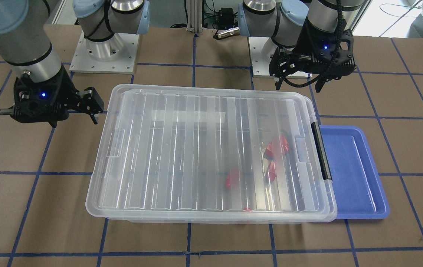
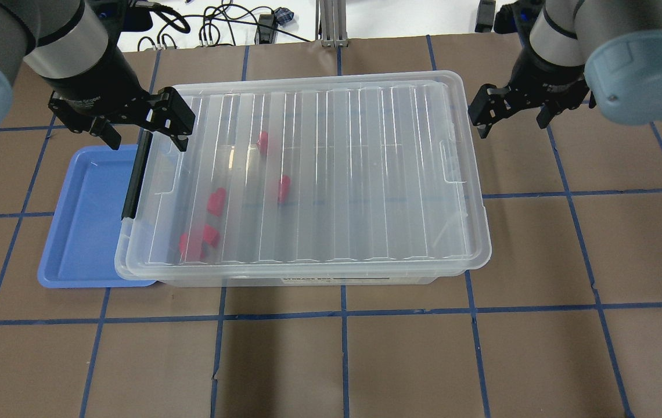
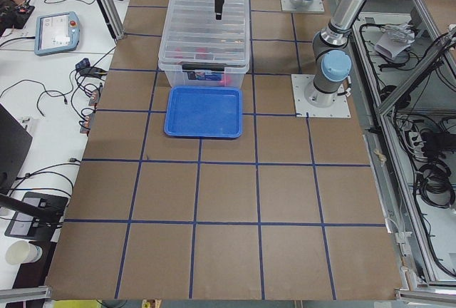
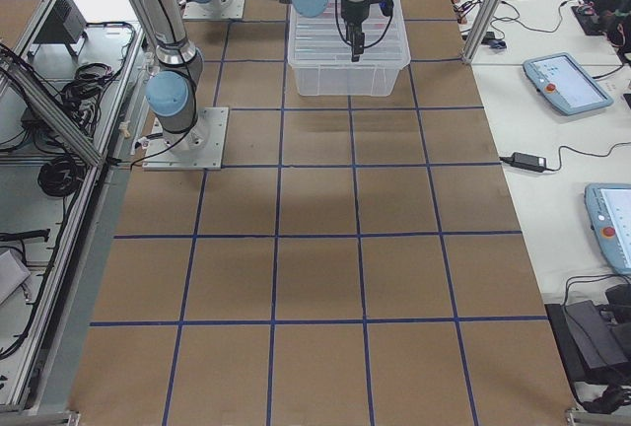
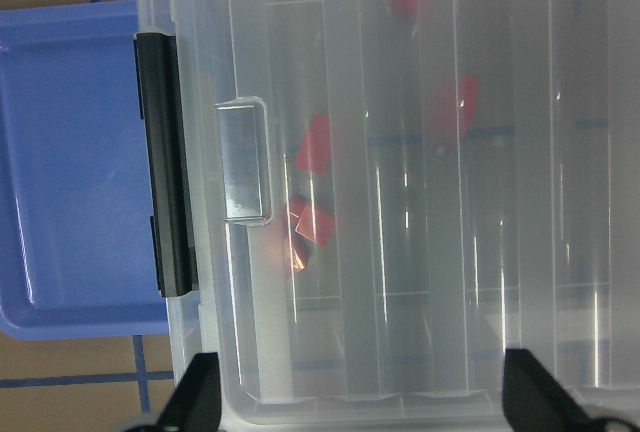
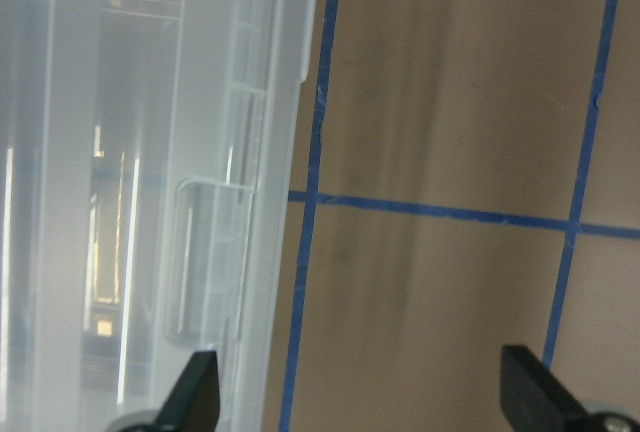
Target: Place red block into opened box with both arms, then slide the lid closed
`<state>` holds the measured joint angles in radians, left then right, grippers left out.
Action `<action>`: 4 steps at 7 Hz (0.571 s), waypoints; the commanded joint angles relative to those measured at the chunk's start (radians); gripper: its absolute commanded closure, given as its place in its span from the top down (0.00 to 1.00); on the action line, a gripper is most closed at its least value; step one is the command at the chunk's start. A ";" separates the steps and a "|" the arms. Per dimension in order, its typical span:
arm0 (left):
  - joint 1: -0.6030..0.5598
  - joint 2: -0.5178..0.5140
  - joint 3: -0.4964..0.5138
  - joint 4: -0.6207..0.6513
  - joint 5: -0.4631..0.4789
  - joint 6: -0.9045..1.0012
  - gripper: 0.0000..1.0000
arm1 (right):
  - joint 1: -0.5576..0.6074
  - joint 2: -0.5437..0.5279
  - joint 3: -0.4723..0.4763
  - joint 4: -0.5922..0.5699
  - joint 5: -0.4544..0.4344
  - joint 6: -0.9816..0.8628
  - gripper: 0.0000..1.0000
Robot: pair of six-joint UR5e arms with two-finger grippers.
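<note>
Seeing lid lying over the box and covering almost all of it, long axis running left-right across the table, from one gripper to the other. Spotting red blocks inside under the clear lid, four or so, clustering toward the end with the black bar; none in either gripper. Noting blue tray just beside that same end.

Placing left gripper over the black-bar short end at the far corner, fingers spread wide, gripping nothing. Left wrist view looking straight down on lid tab and bar. Placing right gripper off the opposite short end, beside the rim but apart from it, over brown table, fingers spread too, gripping nothing. Right wrist view showing the other lid tab off to one side.

Catching a doubled edge at the bar end in the front-facing view, so reading lid as maybe slightly offset along its long axis; not telling which way, nor whether fully seated.

Judging placing step done, closing step all but finished. Guessing any last nudge going along the long axis, likelier from the left gripper, being nearer and above the lid. Not reading its height over the lid.
</note>
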<state>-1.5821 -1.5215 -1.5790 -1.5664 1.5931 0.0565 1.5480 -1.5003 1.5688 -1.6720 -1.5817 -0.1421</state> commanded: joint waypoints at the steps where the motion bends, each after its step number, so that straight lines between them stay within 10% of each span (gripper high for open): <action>1: 0.001 -0.005 -0.001 0.000 -0.002 0.000 1.00 | 0.047 0.000 -0.183 0.239 -0.003 0.096 1.00; 4: 0.002 -0.003 0.007 0.005 -0.028 0.002 1.00 | 0.047 0.003 -0.162 0.236 0.003 0.111 1.00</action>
<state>-1.5805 -1.5263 -1.5741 -1.5636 1.5622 0.0588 1.5946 -1.4978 1.4071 -1.4398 -1.5831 -0.0343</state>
